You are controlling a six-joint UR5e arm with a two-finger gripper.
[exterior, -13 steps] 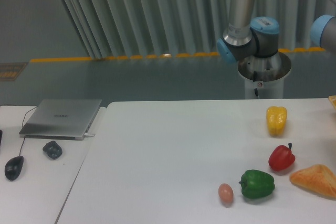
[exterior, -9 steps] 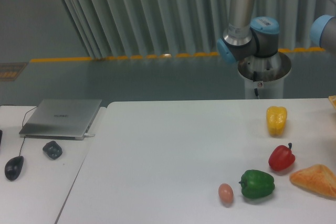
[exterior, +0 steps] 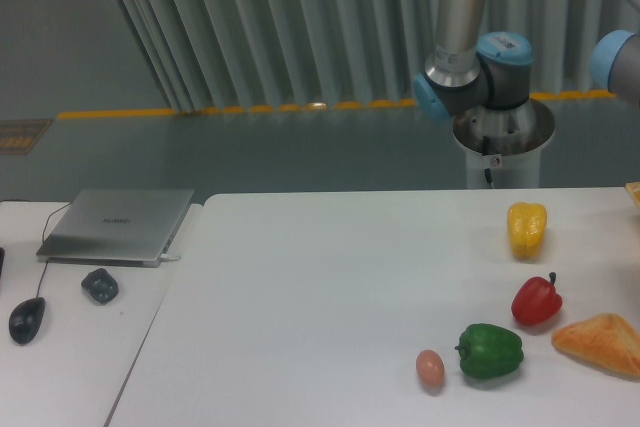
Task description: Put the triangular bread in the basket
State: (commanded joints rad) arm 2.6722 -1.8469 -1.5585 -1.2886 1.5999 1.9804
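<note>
1 triangular bread (exterior: 602, 343) at the worktop (exterior: 330, 297) right edge, beside the red pepper (exterior: 536, 300). looks light, rigid, smooth; grip across the narrower flanks. claw out of frame, basket unseen.

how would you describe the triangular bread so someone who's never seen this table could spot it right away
Look at the white table and go to its near right corner, where a small group of food items sits. The triangular bread lies at the right edge of the picture, just right of the green pepper and below the red pepper. It is the only flat golden-orange wedge; its neighbours are rounded and glossy.
</note>
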